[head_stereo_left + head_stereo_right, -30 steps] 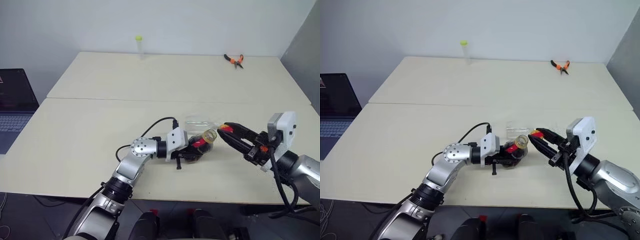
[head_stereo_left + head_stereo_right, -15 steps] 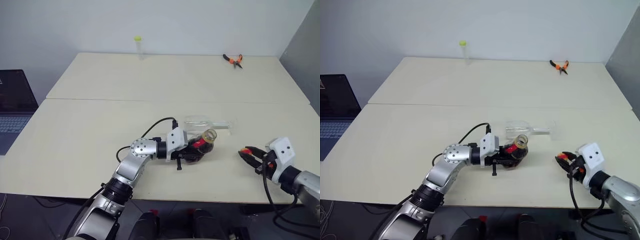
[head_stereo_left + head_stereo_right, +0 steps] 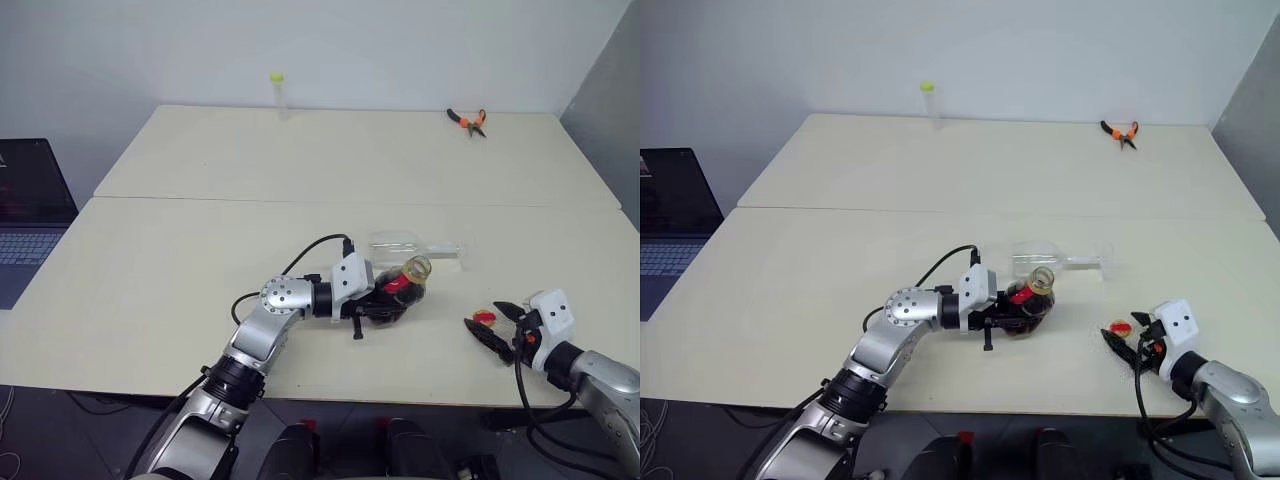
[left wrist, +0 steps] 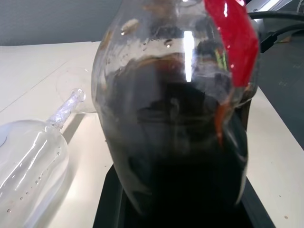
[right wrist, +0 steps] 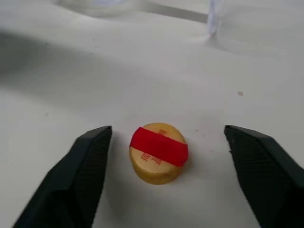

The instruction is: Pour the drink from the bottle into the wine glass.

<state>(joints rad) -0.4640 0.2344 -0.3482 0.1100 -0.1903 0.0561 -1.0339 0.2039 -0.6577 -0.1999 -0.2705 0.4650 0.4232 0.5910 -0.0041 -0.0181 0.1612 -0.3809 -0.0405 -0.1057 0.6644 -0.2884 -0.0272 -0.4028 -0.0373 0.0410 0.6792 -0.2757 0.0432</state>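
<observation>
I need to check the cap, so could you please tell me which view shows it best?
The right wrist view: the yellow cap with its red strip lies on the table, large, between the open right gripper fingers. The eye views show a small speck.

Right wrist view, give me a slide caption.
Open right claw straddles the yellow cap standing on the table.

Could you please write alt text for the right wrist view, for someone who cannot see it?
A yellow cap with a red strip sits on the pale table, free between the right gripper's wide-open black fingers.
</observation>
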